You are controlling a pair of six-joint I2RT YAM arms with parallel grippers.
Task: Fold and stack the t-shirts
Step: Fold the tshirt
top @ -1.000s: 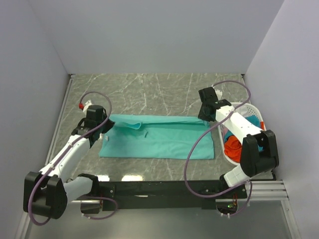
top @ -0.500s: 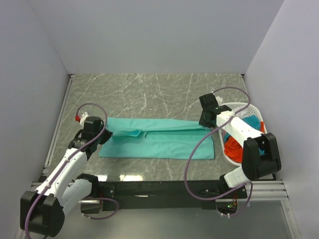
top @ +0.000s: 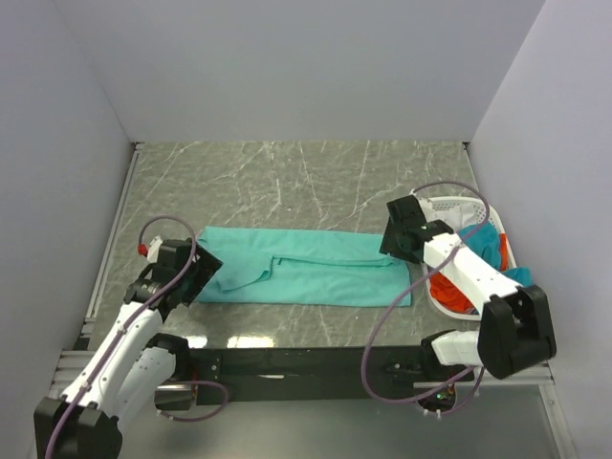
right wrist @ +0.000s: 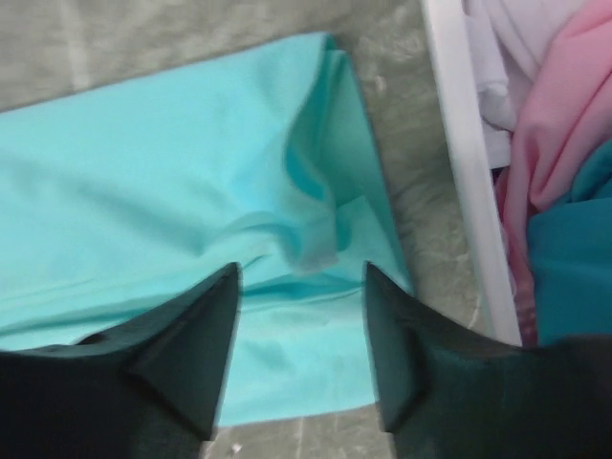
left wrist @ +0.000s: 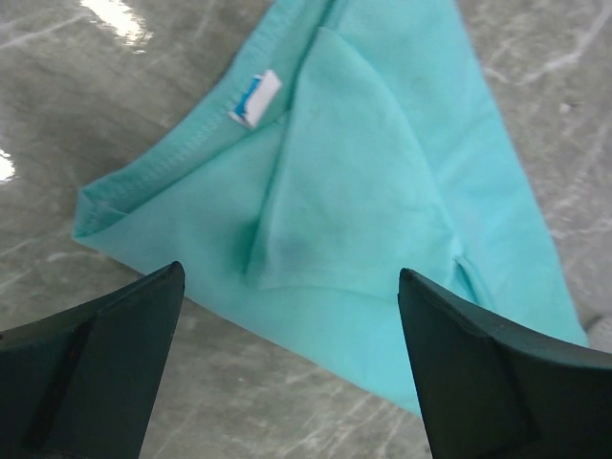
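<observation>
While our left gripper (left wrist: pixel 292 277) gaped wide and our right gripper (right wrist: pixel 298 273) stood half-open, both empty over the teal t-shirt (top: pixel 316 273) lying just left of the basket (right wrist: pixel 464 163), we feared its rumpled basket-side end would skew the next fold.

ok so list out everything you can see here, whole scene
t-shirt on table: one, teal-green, laid across mid-table, white label at its left end
basket t-shirts: at least three, orange-red, blue-teal, pale pink, heaped in the basket
laundry basket: one, white, table's right edge
table: one, grey marble
left arm: one, white and black, jaws open over the shirt's left end
right arm: one, white and black, jaws open over the shirt's right end
</observation>
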